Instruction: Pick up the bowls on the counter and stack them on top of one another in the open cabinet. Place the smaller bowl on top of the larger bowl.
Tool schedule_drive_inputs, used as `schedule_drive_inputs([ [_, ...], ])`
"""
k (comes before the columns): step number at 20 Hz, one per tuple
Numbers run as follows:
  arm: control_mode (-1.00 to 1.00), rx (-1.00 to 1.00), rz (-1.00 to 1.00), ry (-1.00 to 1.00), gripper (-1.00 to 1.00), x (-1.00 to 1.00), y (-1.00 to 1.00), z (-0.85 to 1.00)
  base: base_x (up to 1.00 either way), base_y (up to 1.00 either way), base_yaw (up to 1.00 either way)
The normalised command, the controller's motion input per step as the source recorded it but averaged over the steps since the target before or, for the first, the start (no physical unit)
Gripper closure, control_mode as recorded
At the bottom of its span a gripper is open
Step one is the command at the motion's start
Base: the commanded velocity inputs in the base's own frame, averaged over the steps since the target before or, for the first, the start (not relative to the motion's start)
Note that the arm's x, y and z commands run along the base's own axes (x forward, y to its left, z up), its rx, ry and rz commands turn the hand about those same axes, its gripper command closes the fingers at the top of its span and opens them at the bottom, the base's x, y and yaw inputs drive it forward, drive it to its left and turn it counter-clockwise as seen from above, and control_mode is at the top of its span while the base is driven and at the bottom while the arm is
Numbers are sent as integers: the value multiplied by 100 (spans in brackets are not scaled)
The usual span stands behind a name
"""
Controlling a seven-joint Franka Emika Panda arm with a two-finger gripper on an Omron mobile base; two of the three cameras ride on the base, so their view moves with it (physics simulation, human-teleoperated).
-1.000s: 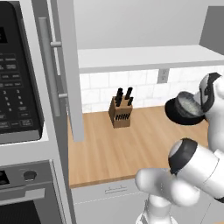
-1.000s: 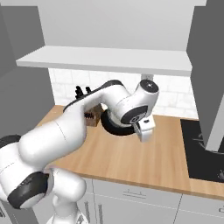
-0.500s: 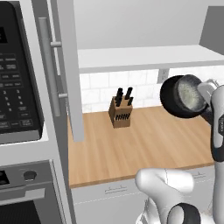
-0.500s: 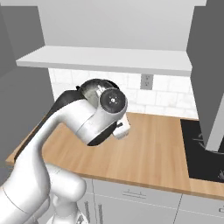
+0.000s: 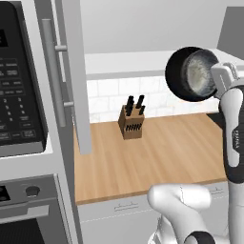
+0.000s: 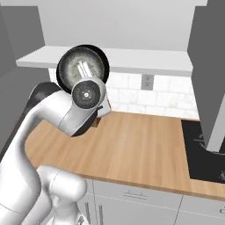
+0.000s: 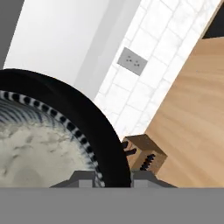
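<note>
My gripper (image 7: 113, 178) pinches the rim of the bowl (image 5: 193, 74), tipped on edge; knife block (image 7: 143, 156) and counter (image 5: 157, 157) lie below.

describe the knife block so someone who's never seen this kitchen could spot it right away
Find the long light-brown wood counter under the white cabinet shelf. At its back, against the white tiled wall, stands the knife block: a small tan wooden block with dark handles sticking up, the one thing standing there.
</note>
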Motion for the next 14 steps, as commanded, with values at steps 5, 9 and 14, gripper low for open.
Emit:
schedule_drive_inputs([
  [5,-100,5,-9,13,100,100,3,62,0,0,0],
  [9,-100,0,-10,31,100,100,0,21,0,0,0],
  [14,-100,0,-11,31,100,100,0,1,0,0,0],
])
